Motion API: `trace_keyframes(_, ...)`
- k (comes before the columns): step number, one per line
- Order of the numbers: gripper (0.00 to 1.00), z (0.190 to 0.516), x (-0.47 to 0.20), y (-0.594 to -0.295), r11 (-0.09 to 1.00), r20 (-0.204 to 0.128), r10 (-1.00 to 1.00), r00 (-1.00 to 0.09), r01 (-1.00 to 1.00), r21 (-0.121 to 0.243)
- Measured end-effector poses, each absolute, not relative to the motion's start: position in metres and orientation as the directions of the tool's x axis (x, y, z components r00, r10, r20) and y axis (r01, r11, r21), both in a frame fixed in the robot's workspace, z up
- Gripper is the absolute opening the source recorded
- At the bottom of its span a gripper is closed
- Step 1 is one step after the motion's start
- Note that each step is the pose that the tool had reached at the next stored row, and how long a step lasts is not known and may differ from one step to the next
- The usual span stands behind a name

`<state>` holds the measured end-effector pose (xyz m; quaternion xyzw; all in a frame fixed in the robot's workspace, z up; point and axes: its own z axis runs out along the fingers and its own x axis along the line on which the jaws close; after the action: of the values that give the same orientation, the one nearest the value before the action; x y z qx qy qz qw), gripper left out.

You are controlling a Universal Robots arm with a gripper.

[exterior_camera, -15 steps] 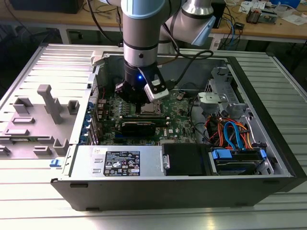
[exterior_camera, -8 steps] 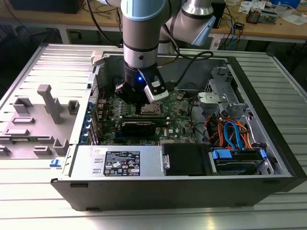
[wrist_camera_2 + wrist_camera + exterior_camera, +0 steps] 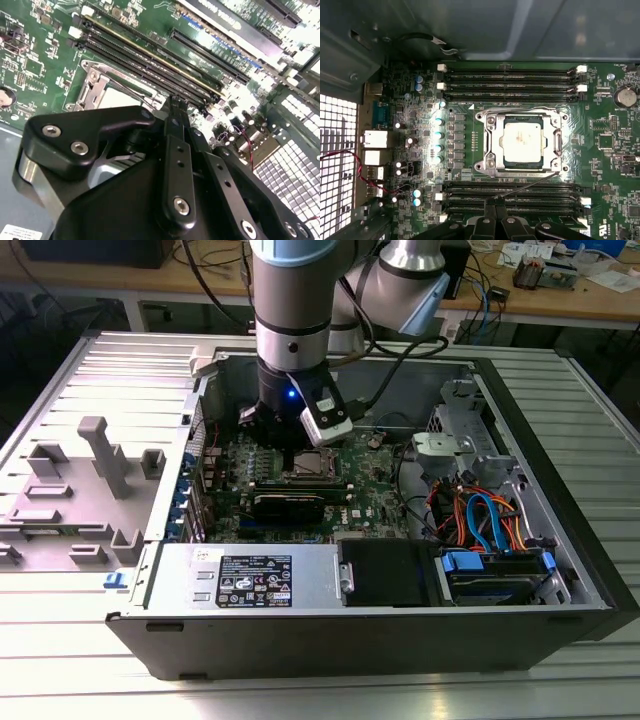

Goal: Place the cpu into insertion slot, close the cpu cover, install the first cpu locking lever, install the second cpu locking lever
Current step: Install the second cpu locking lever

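Note:
The cpu (image 3: 522,141), silvery with a faint smudge, lies flat in the insertion slot (image 3: 559,119) on the green board. The cpu cover (image 3: 492,145) is down around it as a metal frame. One thin wire locking lever (image 3: 530,184) angles away from the socket's corner across the memory slots, and its free end meets my gripper (image 3: 491,206). The black fingers are pressed together there; the wire is not held between them. In the second wrist view my gripper (image 3: 176,104) points down just beside the cover (image 3: 94,89). In the exterior view the arm hangs over the socket (image 3: 313,466).
Long black memory slots (image 3: 510,80) run on both sides of the socket. A black card (image 3: 288,505) stands near it. Bundled orange and blue cables (image 3: 480,520) and a drive cage (image 3: 460,435) fill the exterior view's right. Case walls (image 3: 330,580) surround the board.

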<state>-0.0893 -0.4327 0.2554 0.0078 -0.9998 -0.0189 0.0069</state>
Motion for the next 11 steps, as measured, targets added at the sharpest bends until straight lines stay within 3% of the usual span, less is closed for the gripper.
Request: trace_keyframes(11, 0.11, 0.243, -0.090, -0.433, 0.997, 0.013, -0.016, -1.000, -0.015, 0.071)
